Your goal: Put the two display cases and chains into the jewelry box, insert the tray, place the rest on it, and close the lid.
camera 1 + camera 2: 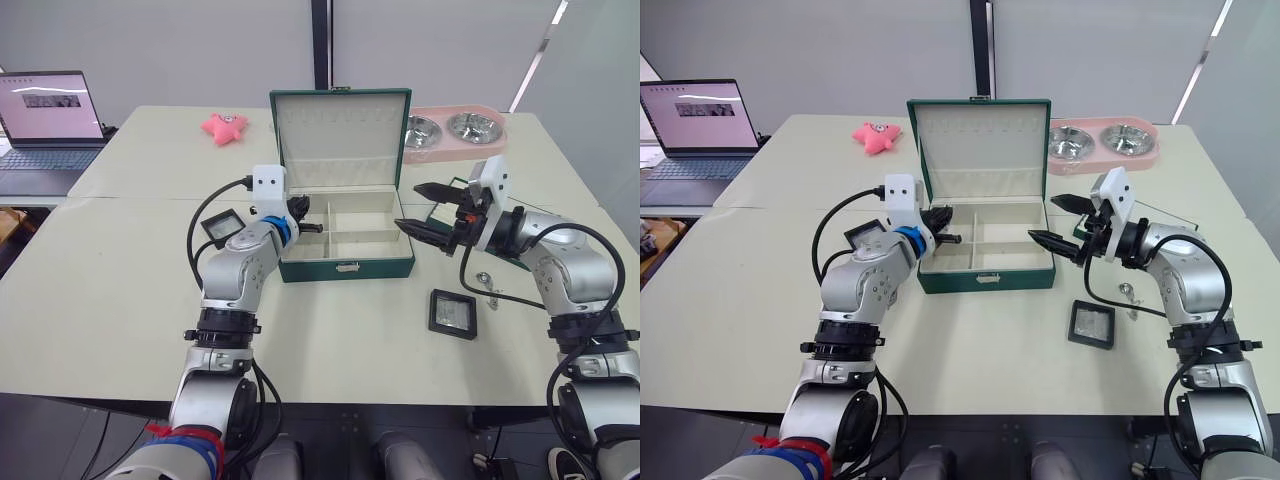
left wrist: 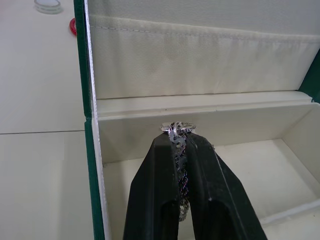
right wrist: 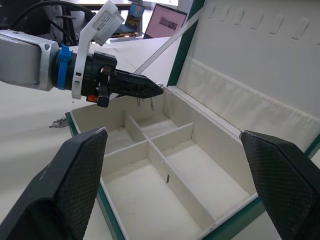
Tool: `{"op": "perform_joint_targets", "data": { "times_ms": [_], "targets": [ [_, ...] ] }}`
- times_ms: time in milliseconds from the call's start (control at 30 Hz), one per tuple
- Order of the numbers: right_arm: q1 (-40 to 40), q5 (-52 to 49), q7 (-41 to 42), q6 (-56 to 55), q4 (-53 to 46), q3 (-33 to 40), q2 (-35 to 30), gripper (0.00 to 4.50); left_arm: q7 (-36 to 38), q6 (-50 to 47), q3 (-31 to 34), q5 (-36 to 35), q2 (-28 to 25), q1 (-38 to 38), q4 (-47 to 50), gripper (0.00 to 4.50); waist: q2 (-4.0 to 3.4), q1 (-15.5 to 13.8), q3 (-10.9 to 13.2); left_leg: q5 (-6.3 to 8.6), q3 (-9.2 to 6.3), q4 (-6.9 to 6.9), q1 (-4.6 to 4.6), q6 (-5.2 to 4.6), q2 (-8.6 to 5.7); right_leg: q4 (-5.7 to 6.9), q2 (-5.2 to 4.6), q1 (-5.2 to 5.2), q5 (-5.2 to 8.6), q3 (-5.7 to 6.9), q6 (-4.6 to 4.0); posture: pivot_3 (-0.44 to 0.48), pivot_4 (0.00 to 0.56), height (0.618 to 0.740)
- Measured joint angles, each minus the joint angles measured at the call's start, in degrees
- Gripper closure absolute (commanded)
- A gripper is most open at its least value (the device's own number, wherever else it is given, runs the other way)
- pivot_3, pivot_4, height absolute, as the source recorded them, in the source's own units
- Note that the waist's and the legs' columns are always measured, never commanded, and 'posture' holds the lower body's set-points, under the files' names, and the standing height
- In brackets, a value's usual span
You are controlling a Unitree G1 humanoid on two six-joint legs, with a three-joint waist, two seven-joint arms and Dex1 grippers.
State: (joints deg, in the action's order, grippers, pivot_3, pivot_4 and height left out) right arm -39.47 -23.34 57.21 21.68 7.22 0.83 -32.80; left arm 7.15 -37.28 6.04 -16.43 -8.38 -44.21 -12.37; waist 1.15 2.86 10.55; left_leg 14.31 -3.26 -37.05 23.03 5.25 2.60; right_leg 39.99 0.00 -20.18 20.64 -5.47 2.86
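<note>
Your left gripper [image 2: 181, 131] pinching a chain [image 2: 177, 128] over the jewelry box [image 1: 347, 268] rim — right gripper [image 1: 425, 209] spread wide beside its right wall, compartments bare.

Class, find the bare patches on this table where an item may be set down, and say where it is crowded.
Free: the table in front of the dark green jewelry box, and between the pink star toy and the left arm. Crowded: right of the box, where the black-framed display case, thin silver chain and open right claw cluster.
</note>
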Motion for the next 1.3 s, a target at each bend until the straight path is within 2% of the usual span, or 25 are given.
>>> {"op": "perform_joint_targets", "data": {
  "times_ms": [367,400,433,800,1300],
  "targets": [
    [0.0,0.0,-0.2,0.0,0.0,0.0,0.0,0.0,1.1,2.4,0.0,0.7,0.8,-1.5,-3.8,4.49,0.0,0.0,0.0,0.0,0.0,0.0,0.0,0.0,0.0,0.0,0.0,0.0,0.0,0.0,0.0,0.0,0.15,0.74],
    [0.0,0.0,-0.2,0.0,0.0,0.0,0.0,0.0,1.1,2.6,0.0,0.8,0.8,-1.5,-3.8,3.8,0.0,0.0,0.0,0.0,0.0,0.0,0.0,0.0,0.0,0.0,0.0,0.0,0.0,0.0,0.0,0.0,0.15,0.74],
    [0.0,0.0,-0.2,0.0,0.0,0.0,0.0,0.0,1.2,2.7,0.0,0.8,0.8,-1.5,-3.8,3.59,0.0,0.0,0.0,0.0,0.0,0.0,0.0,0.0,0.0,0.0,0.0,0.0,0.0,0.0,0.0,0.0,0.15,0.74],
    [0.0,0.0,-0.3,0.0,0.0,0.0,0.0,0.0,2.1,2.8,0.0,0.9,0.9,-1.5,-3.8,0.12,0.0,0.0,0.0,0.0,0.0,0.0,0.0,0.0,0.0,0.0,0.0,0.0,0.0,0.0,0.0,0.0,0.15,0.74],
    [0.1,0.0,-0.5,0.1,0.0,0.0,0.0,0.0,5.4,2.6,-0.9,0.5,0.9,-1.1,-1.5,0.05,0.0,0.0,0.0,0.0,0.0,0.0,0.01,0.01,0.0,0.0,0.0,0.0,0.0,0.0,0.0,0.0,0.15,0.74]
  ]
}}
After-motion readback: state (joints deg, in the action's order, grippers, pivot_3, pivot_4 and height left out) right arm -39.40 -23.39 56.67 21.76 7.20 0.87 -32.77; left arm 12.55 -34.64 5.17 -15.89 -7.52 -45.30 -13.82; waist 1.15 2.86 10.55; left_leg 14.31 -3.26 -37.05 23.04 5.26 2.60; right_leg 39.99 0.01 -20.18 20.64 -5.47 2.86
